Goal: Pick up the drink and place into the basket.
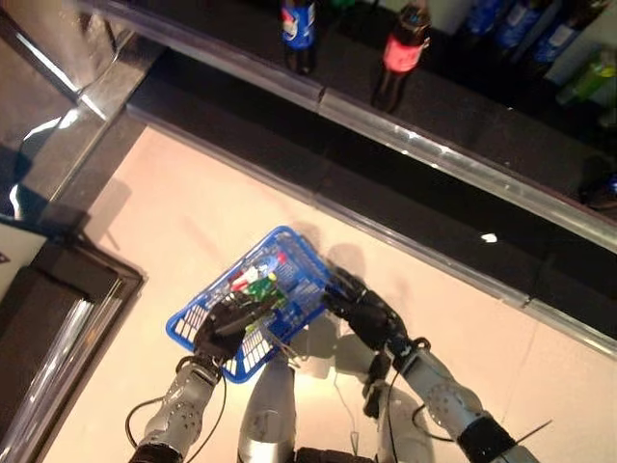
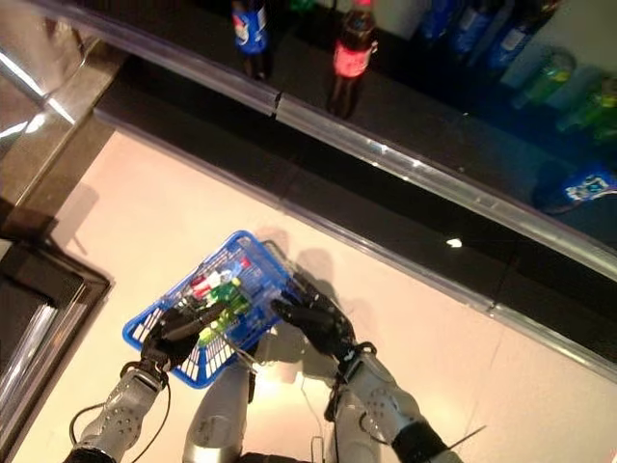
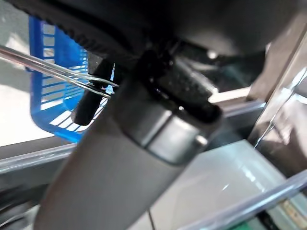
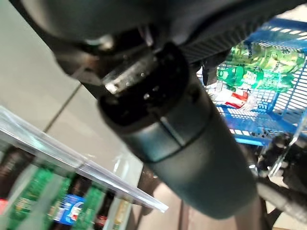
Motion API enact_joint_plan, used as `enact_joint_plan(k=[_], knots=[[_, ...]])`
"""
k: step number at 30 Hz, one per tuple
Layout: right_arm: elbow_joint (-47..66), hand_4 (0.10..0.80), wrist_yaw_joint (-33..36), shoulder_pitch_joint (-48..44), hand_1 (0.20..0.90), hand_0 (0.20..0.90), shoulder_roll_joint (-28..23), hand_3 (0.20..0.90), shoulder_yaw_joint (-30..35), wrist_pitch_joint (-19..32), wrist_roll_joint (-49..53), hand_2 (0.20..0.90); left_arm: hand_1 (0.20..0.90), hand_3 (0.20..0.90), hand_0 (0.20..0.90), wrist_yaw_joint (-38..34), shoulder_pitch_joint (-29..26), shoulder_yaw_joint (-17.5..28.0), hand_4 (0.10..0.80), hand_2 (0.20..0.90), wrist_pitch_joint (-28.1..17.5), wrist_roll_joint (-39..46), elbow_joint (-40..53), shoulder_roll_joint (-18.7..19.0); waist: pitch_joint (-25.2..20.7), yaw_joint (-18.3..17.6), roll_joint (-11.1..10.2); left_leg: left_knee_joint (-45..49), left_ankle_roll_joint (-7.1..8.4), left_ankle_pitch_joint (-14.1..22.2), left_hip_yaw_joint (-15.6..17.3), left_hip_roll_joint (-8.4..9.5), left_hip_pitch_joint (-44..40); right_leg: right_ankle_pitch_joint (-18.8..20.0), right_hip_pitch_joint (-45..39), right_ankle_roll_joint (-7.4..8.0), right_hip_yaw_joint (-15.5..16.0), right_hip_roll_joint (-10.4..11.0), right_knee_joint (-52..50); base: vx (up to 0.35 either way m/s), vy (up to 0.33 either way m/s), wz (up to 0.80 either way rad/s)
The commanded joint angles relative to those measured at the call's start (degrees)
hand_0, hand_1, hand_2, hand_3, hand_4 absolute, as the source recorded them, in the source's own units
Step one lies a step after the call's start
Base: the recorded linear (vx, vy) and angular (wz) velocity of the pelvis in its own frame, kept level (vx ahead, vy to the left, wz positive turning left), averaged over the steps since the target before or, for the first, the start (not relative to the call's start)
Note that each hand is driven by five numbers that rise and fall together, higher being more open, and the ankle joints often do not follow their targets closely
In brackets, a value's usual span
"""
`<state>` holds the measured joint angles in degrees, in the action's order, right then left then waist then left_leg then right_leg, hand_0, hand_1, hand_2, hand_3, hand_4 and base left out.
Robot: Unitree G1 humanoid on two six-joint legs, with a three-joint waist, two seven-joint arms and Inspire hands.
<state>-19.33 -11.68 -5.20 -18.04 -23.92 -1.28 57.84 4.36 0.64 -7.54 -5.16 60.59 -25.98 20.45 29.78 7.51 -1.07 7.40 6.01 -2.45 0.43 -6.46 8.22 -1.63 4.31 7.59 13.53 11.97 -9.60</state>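
Down over the pale floor point(image 1: 193, 212) we look, and there is the blue basket point(image 1: 289, 253), a slatted plastic one, held up in front of the robot between its two arms. The left hand point(image 1: 227, 323) sits at the basket's near-left rim, dark fingers curled in over the edge and across the wire handle, so it is clenched on the basket itself. In the left wrist view a thin wire handle point(image 3: 57, 72) runs across past the hand's bulk, with blue slats point(image 3: 53, 72) behind it.

Over on the other side, the right hand point(image 1: 366, 313) is tucked against the basket's right wall, fingers bent toward it; whether they truly clasp the rim or only rest against it, I cannot tell from here.

And the drink? It is in the basket. A green bottle point(image 4: 259, 60) lies on its side among the contents, clear in the right wrist view, with a second green-labelled one point(image 4: 240, 76) just beside it and something red and white point(image 4: 235, 98) touching them underneath. From the head views you catch the same cluster of green, red and white point(image 2: 217, 289) near the basket's middle.

Beyond the basket runs a long dark shelf with a shiny metal front rail point(image 1: 424, 145). Two cola bottles stand on it near that rail: one with a blue label point(image 1: 299, 29), one with a red label point(image 1: 400, 53), well apart from the basket. More bottles point(image 2: 487, 29) line the back of the shelf to the right.
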Motion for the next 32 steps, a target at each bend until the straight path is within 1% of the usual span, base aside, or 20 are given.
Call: enact_joint_plan(k=[1,3,4,5,6,7,10,12,13,14,15,17,19,22,24,26,32], knots=[[2.51,0.800,-5.58,4.41,0.900,0.900,1.40,0.900,1.91,0.18,-2.59,0.900,0.300,0.200,0.300,1.44,4.73,0.17,0.100,0.300,-6.94,-3.96,2.93,-2.11,-11.26,-1.54,-0.20,-1.45,-1.80,-2.69,1.42,-0.60,-0.11,-0.14,-1.97,-2.41,-0.91,-0.03,-0.74,0.088,0.004,-0.22],[-0.13,0.800,-4.58,6.23,0.900,0.900,2.03,0.900,2.50,0.05,-5.78,0.900,0.300,0.200,0.300,0.91,5.19,1.99,0.100,0.300,-6.83,-3.68,-2.35,-3.34,-12.91,-2.32,-0.58,-2.00,-1.66,-2.63,2.02,-1.04,-1.08,-0.01,-2.77,-2.28,-1.50,-0.12,0.11,0.093,0.002,-0.26],[-3.29,0.800,-2.80,7.31,0.900,0.900,2.61,0.900,3.19,-0.44,-9.71,0.900,0.300,0.200,0.300,-0.04,5.38,3.79,0.100,0.300,-7.04,-4.34,-7.46,-4.78,-14.54,-2.96,-0.87,-2.72,-1.48,-2.59,2.58,-1.45,-2.20,0.17,-3.63,-2.13,-1.86,-0.15,1.00,0.109,-0.001,-0.29],[-5.80,0.800,-1.30,7.72,0.900,0.900,3.00,0.900,3.88,-0.92,-12.40,0.900,0.300,0.200,0.300,-1.29,5.33,4.73,0.100,0.300,-7.01,-4.08,-10.39,-5.60,-15.51,-3.34,-1.01,-3.20,-1.39,-2.61,2.97,-1.71,-2.89,0.33,-4.11,-2.03,-2.06,-0.17,1.55,0.182,-0.004,-0.33],[-13.39,0.800,-0.43,8.01,0.900,0.900,3.42,0.900,5.21,-0.64,-16.63,0.900,0.300,0.200,0.300,-1.90,5.03,6.34,0.100,0.300,-7.26,-3.42,-16.88,-6.90,-17.64,-4.00,-1.27,-4.17,-1.21,-2.51,3.75,-2.15,-4.38,0.60,-5.09,-1.88,-2.48,-0.30,2.68,0.134,-0.010,-0.22],[-14.60,0.800,0.44,7.98,0.900,0.900,3.48,0.900,5.44,-0.59,-17.25,0.900,0.300,0.200,0.300,-2.57,4.95,6.57,0.100,0.300,-7.19,-3.67,-17.68,-7.05,-17.97,-4.08,-1.33,-4.36,-1.18,-2.48,3.88,-2.22,-4.66,0.63,-5.27,-1.86,-2.54,-0.33,2.87,0.140,-0.016,-0.19],[-28.50,0.800,3.02,6.68,0.900,0.900,4.22,0.900,8.33,0.58,-20.59,0.900,0.300,0.200,0.300,-5.11,4.12,8.65,0.100,0.300,-6.64,-5.76,-26.41,-8.16,-20.29,-4.34,-1.44,-5.78,-0.75,-2.37,4.73,-2.90,-6.66,1.04,-7.01,-1.59,-2.65,-0.33,4.68,0.090,-0.027,-0.18],[-37.45,0.800,5.56,5.53,0.900,0.900,4.85,0.900,10.21,1.16,-24.87,0.900,0.300,0.200,0.300,-6.28,3.18,10.42,0.100,0.300,-6.12,-7.25,-32.61,-8.53,-21.38,-4.46,-1.26,-7.02,-0.45,-2.44,5.22,-3.42,-8.14,1.36,-8.20,-1.32,-2.60,-0.31,5.86,0.099,-0.020,-0.14],[-42.92,0.800,6.31,5.33,0.900,0.900,5.39,0.900,12.07,0.12,-25.46,0.900,0.300,0.200,0.300,-7.00,2.83,11.70,0.100,0.300,-5.33,-8.76,-36.42,-8.64,-22.31,-4.63,-1.05,-7.91,-0.20,-2.58,5.82,-3.80,-9.08,1.69,-8.85,-1.01,-2.51,-0.25,6.67,0.078,-0.011,-0.10],[-44.61,0.800,6.28,5.29,0.900,0.900,5.55,0.900,13.05,-0.61,-25.26,0.900,0.300,0.200,0.300,-7.35,2.82,12.09,0.100,0.300,-5.03,-9.33,-37.60,-8.58,-22.57,-4.71,-0.96,-8.18,-0.08,-2.62,5.99,-3.97,-9.39,1.77,-9.05,-0.91,-2.49,-0.24,6.92,0.068,-0.002,-0.14],[-47.28,0.800,5.45,5.28,0.900,0.900,5.76,0.900,14.17,0.10,-26.14,0.900,0.300,0.200,0.300,-6.57,2.81,12.62,0.100,0.300,-5.32,-9.76,-39.70,-8.41,-22.80,-4.80,-0.85,-8.40,0.06,-2.65,6.14,-4.15,-9.77,1.84,-9.28,-0.83,-2.50,-0.22,7.13,0.047,0.007,-0.09],[-52.23,0.800,6.29,5.44,0.900,0.900,6.04,0.900,16.18,0.55,-33.00,0.900,0.300,0.200,0.300,-6.24,2.66,13.70,0.100,0.300,-5.25,-10.88,-44.37,-8.32,-23.56,-5.35,-0.45,-9.14,0.30,-2.72,6.64,-4.57,-10.65,1.99,-9.65,-0.60,-2.65,-0.23,7.68,0.046,0.020,-0.06],[-55.35,0.800,7.17,6.05,0.900,0.900,5.60,0.900,16.13,-0.23,-39.41,0.900,0.300,0.200,0.300,-6.46,2.38,14.31,0.100,0.300,-4.13,-11.35,-46.84,-8.27,-24.04,-5.68,-0.13,-9.95,0.56,-2.71,6.91,-4.91,-11.40,2.09,-9.94,-0.30,-2.44,-0.10,8.23,0.016,0.019,-0.05],[-57.93,0.800,6.05,6.61,0.900,0.900,5.48,0.900,16.35,-1.56,-41.64,0.900,0.300,0.200,0.300,-5.78,2.02,14.65,0.100,0.300,-3.99,-10.07,-48.80,-8.37,-24.35,-5.85,0.18,-10.80,0.80,-2.88,6.89,-5.11,-11.97,2.41,-10.35,0.00,-2.17,0.06,9.03,-0.002,0.009,-0.16],[-59.23,0.800,5.70,6.91,0.900,0.900,5.62,0.900,16.74,-2.08,-42.29,0.900,0.300,0.200,0.300,-4.97,1.66,14.83,0.100,0.300,-3.90,-9.54,-49.46,-8.66,-24.62,-5.89,0.32,-11.25,0.99,-2.88,6.96,-5.30,-12.16,2.77,-10.55,0.28,-1.91,0.34,9.70,-0.004,0.002,-0.04],[-60.13,0.800,5.72,6.98,0.900,0.900,5.80,0.900,17.39,-1.84,-42.50,0.900,0.300,0.200,0.300,-5.44,1.19,14.43,0.100,0.300,-3.47,-10.84,-49.79,-9.24,-25.04,-5.89,0.43,-11.85,1.20,-2.85,7.19,-5.51,-12.32,3.23,-10.76,0.63,-1.28,0.58,10.52,0.000,0.000,0.00],[-59.99,0.800,6.20,6.46,0.900,0.900,6.13,0.900,17.09,-0.77,-43.00,0.900,0.300,0.200,0.300,-6.32,0.48,13.82,0.100,0.300,-1.91,-12.15,-50.74,-9.47,-25.44,-6.14,0.42,-12.05,1.39,-2.77,7.49,-5.87,-12.13,3.07,-10.44,0.69,-1.28,0.47,10.51,-0.009,-0.008,-0.02]])
